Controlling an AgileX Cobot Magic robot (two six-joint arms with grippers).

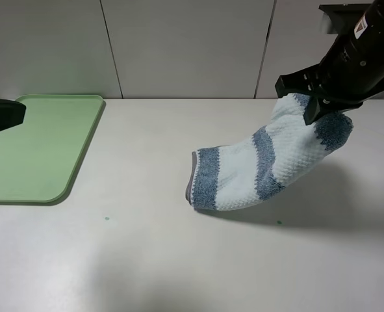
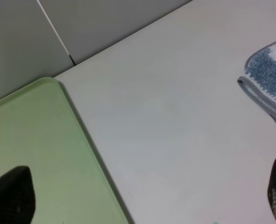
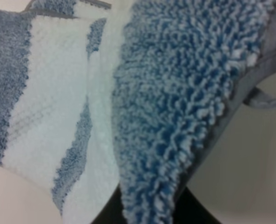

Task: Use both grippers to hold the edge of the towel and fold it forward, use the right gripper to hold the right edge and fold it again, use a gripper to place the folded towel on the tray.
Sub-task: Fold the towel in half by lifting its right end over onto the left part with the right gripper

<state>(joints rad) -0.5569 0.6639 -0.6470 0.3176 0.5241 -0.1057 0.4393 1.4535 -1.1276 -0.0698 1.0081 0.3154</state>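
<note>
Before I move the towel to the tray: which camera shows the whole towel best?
Exterior high: the whole towel shows, one end held up by the right gripper, the other on the table. Left wrist catches only a hemmed corner; right wrist is a blurred close-up of its pile.

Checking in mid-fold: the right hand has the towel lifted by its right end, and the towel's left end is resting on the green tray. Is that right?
Not quite. The right hand does have the towel lifted by its right end, but the left end rests on the table, well apart from the tray, which sits further left. The exterior high view shows this.
</note>
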